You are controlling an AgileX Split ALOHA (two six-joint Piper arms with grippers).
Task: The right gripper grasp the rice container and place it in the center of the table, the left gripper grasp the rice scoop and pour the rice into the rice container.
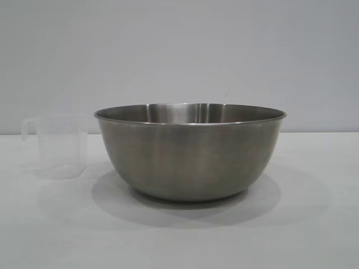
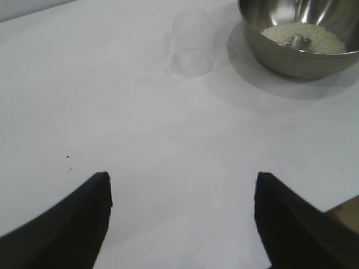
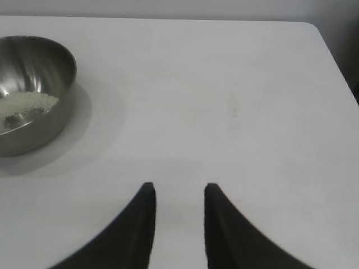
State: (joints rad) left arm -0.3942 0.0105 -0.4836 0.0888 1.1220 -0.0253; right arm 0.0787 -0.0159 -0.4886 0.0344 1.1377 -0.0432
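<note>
The steel rice container (image 1: 190, 151) stands upright at the middle of the white table (image 1: 314, 224). Rice (image 2: 305, 36) lies in its bottom, also seen in the right wrist view (image 3: 25, 103). The translucent rice scoop (image 1: 56, 147) stands upright to the bowl's left, apart from it, and looks empty; it shows faintly in the left wrist view (image 2: 192, 42). My left gripper (image 2: 182, 182) is wide open and empty over bare table, well back from the scoop. My right gripper (image 3: 178, 190) is open with a narrow gap, empty, away from the bowl (image 3: 31, 92). Neither gripper shows in the exterior view.
The table's far edge and rounded corner (image 3: 311, 25) show in the right wrist view. A table edge (image 2: 342, 204) lies close to the left gripper. A plain grey wall (image 1: 179, 50) stands behind the table.
</note>
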